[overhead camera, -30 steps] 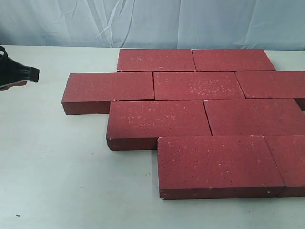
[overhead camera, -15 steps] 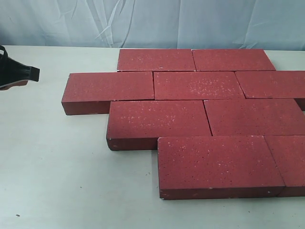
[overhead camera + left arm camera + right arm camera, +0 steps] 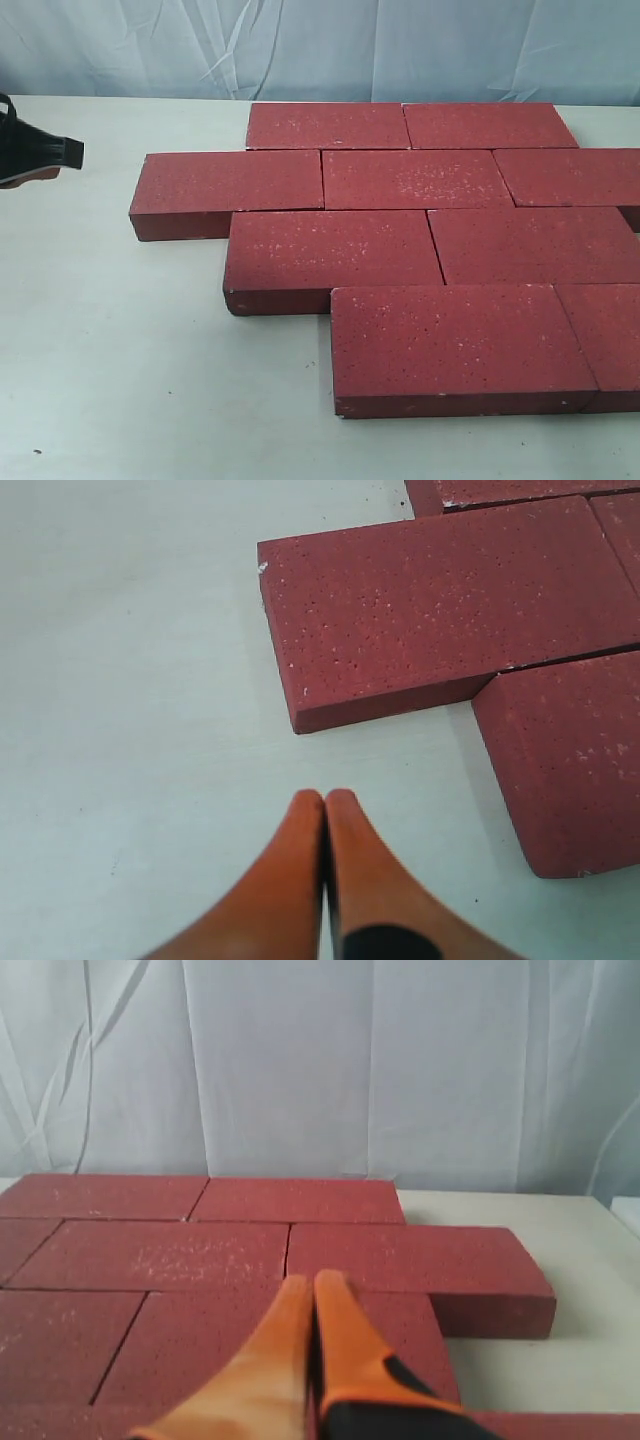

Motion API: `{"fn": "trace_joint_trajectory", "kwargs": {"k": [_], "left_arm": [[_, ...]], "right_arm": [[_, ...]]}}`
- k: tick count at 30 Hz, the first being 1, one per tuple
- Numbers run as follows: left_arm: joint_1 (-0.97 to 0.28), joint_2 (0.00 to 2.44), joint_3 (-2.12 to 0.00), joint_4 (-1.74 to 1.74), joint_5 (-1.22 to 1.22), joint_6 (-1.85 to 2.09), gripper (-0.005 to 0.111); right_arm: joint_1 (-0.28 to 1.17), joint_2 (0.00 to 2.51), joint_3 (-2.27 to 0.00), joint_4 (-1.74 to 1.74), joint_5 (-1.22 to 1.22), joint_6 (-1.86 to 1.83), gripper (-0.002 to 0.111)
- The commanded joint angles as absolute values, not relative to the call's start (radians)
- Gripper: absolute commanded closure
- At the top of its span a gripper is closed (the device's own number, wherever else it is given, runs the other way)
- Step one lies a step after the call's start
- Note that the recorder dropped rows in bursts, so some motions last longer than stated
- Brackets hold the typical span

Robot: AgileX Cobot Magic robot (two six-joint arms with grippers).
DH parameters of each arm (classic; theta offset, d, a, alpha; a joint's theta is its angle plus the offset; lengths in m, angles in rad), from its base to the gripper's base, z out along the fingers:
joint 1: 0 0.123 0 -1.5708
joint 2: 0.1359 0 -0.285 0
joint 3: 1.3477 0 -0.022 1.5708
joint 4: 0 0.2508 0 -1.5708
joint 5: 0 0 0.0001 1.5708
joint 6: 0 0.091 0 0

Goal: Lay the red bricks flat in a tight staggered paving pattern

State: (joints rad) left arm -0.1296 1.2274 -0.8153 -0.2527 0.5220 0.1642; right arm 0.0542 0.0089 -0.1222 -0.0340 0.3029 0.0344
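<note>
Nearest me, in the lower right of the exterior view, the front pair of dark-red rectangular paver bricks [image 3: 460,345], rough and flecked with pale specks, lies flat on the pale matte tabletop [image 3: 120,380]. Three more rows sit packed close behind it, each shifted sideways so the joints are staggered, nine pieces in all, reaching the upper middle of the frame. The left gripper [image 3: 325,796] has its orange fingers pressed together on nothing, over bare tabletop near the leftmost corners. The right gripper [image 3: 312,1280] is likewise clenched and empty, above the paving. Farthest back hangs a creased bluish-white cloth backdrop [image 3: 300,50].
</note>
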Motion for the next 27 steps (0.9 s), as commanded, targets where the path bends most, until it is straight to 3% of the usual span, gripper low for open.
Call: {"fn": "trace_joint_trajectory", "kwargs": {"k": [1, 22, 27], "left_arm": [[-0.135, 1.220, -0.807, -0.260, 0.519, 0.164, 0.107], [-0.135, 1.217, -0.807, -0.235, 0.571, 0.173, 0.107], [-0.135, 1.116, -0.807, -0.235, 0.648, 0.194, 0.107]], "right_arm": [[0.051, 0.000, -0.041, -0.043, 0.298, 0.028, 0.109], [0.051, 0.000, 0.000, -0.043, 0.302, 0.028, 0.109], [0.051, 0.000, 0.000, -0.043, 0.302, 0.028, 0.109]]}}
